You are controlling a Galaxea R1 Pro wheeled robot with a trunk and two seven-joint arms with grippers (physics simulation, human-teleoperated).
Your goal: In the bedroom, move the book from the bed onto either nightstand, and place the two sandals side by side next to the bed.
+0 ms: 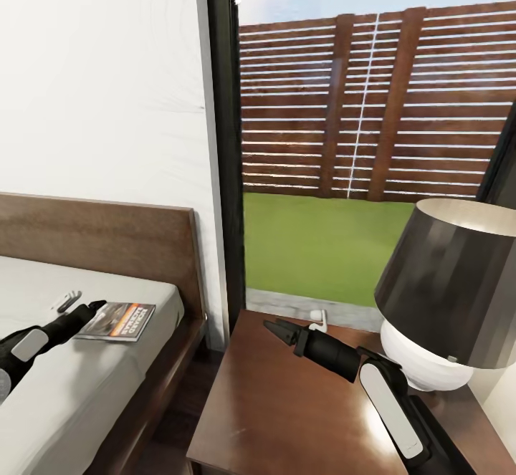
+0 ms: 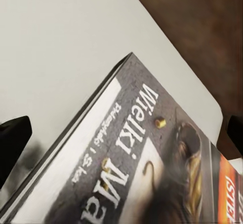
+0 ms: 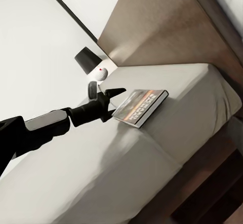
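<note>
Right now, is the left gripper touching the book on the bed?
Cannot tell. In the right wrist view the left gripper reaches the book edge, with no plain gap or contact; the left wrist view shows open fingers flanking it.

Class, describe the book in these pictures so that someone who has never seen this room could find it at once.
Start at the bed, a dark wooden frame with a light-grey mattress beside a tall window. Near the headboard corner, by the mattress edge facing the nightstand, lies the book, flat, at the left gripper. It is the one thin paperback there, with a grey cover, orange band and white lettering.
</note>
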